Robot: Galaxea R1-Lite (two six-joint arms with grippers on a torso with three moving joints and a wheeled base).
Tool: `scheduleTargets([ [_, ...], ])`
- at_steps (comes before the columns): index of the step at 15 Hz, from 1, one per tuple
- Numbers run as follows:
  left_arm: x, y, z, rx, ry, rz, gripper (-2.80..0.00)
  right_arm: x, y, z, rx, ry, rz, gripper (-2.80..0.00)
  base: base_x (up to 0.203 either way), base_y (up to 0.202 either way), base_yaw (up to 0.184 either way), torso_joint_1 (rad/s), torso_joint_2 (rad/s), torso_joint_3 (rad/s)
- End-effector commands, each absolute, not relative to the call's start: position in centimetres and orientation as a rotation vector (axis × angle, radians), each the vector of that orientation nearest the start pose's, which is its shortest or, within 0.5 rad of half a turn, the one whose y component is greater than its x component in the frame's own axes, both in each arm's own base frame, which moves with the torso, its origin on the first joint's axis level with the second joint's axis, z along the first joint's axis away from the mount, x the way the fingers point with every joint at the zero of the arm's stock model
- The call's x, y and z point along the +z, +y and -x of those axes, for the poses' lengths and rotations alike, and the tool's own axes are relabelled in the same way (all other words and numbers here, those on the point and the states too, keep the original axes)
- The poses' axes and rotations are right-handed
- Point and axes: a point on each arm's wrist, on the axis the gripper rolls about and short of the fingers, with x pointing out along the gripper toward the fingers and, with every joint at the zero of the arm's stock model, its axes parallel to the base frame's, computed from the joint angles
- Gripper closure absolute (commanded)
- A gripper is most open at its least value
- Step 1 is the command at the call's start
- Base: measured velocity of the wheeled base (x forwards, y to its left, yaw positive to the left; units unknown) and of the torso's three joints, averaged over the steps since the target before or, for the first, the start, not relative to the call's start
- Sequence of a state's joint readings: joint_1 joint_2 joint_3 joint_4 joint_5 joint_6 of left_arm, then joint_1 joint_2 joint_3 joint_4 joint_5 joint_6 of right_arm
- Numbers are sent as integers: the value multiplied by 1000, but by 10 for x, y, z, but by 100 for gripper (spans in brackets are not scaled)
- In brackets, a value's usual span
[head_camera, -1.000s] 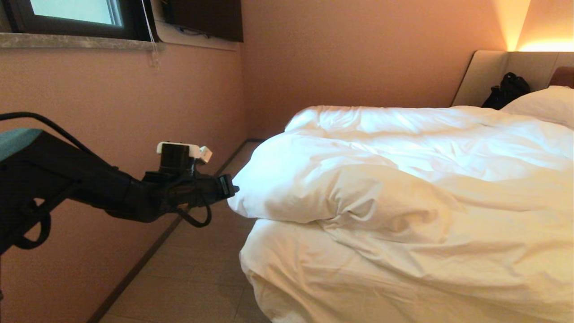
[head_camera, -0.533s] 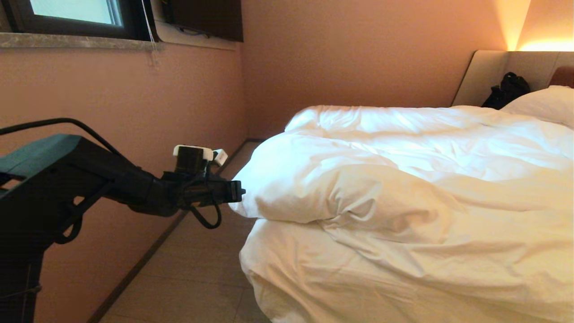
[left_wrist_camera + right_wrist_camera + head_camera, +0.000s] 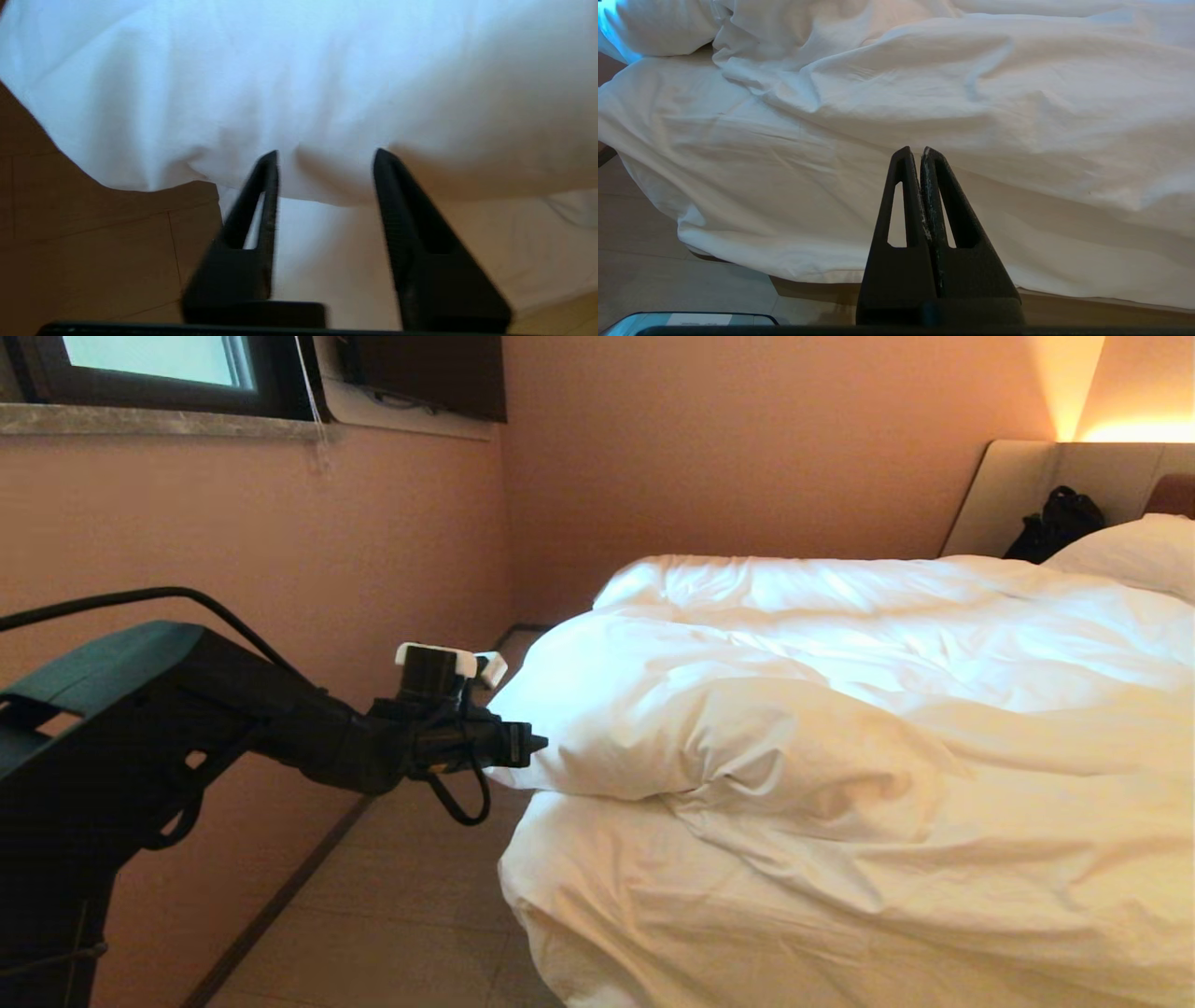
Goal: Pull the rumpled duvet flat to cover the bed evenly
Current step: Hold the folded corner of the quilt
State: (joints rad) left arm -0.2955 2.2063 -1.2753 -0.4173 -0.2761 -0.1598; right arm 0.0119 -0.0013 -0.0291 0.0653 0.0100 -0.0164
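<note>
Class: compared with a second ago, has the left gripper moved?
Yes. The left gripper has advanced rightward to the duvet's bulging corner, opening.

bed [image 3: 1046,490]: beige padded headboard at far end, white linens. duvet [image 3: 840,728] lies rumpled on it, a thick fold bunched at the near-left corner, overhanging the edge. pillow [image 3: 1134,551] sits by the headboard, dark bag [image 3: 1055,523] beside it. Tan floor [image 3: 411,896] runs along the left side.
</note>
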Motion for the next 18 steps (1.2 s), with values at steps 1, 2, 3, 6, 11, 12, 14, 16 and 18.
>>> scheduleTargets([
  [1, 97, -134, -404, -531, 551, 139, -280, 77, 0, 25, 22, 37, 17, 0, 0, 0, 0, 0, 0, 0],
  [2, 95, -135, -398, -540, 538, 134, -280, 77, 0, 25, 23, 37, 17, 0, 0, 0, 0, 0, 0, 0],
  [3, 96, -137, -393, -553, 513, 125, -280, 77, 0, 25, 22, 37, 17, 0, 0, 0, 0, 0, 0, 0],
  [6, 92, -140, -387, -599, 469, 1, -280, 77, 0, 25, 22, 37, 18, 0, 0, 0, 0, 0, 0, 0],
  [11, 81, -147, -386, -616, 485, -40, -280, 77, 0, 25, 22, 37, 17, 0, 0, 0, 0, 0, 0, 0],
  [12, 77, -147, -387, -620, 486, -63, -280, 77, 0, 25, 23, 37, 17, 0, 0, 0, 0, 0, 0, 0],
  [14, 71, -147, -388, -643, 464, -171, -280, 77, 0, 25, 23, 37, 17, 0, 0, 0, 0, 0, 0, 0],
  [16, 68, -148, -391, -645, 427, -232, -280, 77, 0, 25, 23, 37, 18, 0, 0, 0, 0, 0, 0, 0],
  [18, 57, -154, -395, -596, 366, -311, -280, 77, 0, 25, 23, 37, 18, 0, 0, 0, 0, 0, 0, 0],
])
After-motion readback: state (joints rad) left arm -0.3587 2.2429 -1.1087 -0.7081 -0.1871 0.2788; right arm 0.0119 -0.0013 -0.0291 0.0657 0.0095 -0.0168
